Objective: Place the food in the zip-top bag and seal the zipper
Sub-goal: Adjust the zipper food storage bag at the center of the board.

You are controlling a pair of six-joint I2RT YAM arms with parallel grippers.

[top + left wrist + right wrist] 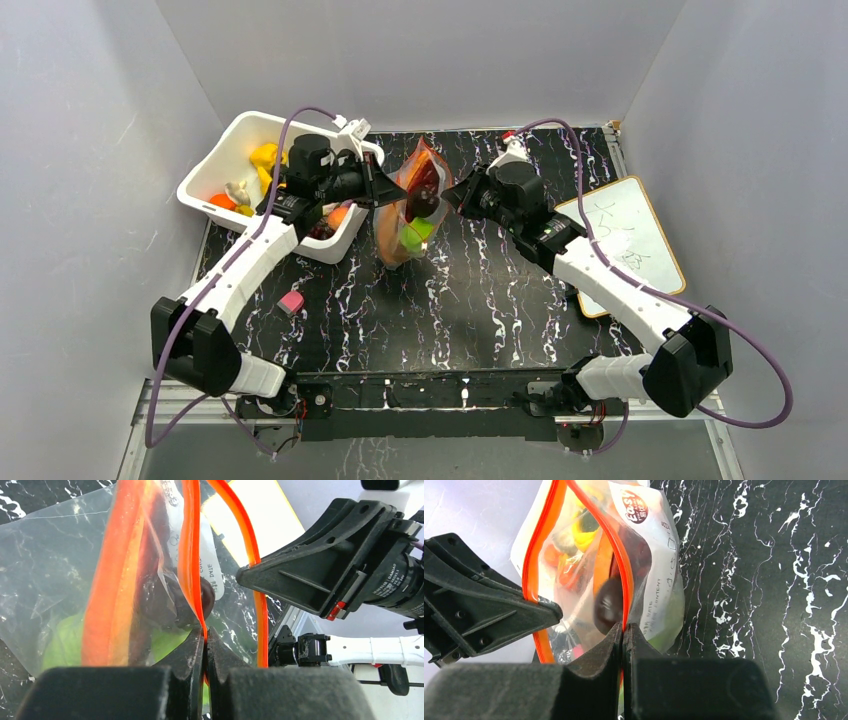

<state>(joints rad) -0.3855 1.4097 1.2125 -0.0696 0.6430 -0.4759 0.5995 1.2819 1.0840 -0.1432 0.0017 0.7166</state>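
Note:
The clear zip-top bag point(410, 205) hangs above the table's middle, held up between both grippers, its mouth spread open. Its red-orange zipper point(190, 555) shows in both wrist views point(621, 565). Inside lie a dark purple-red eggplant point(609, 605), a green piece point(416, 233) and an orange piece point(112, 580). My left gripper point(388, 188) is shut on one zipper strip point(205, 632). My right gripper point(450, 196) is shut on the opposite strip point(623, 627). More toy food, yellow point(264, 157) and orange point(222, 201), lies in the white bin point(232, 137).
The white bin stands at the back left beside my left arm. A small pink block point(291, 303) lies on the black marbled table point(470, 300) at front left. A whiteboard point(630, 240) lies at the right under my right arm.

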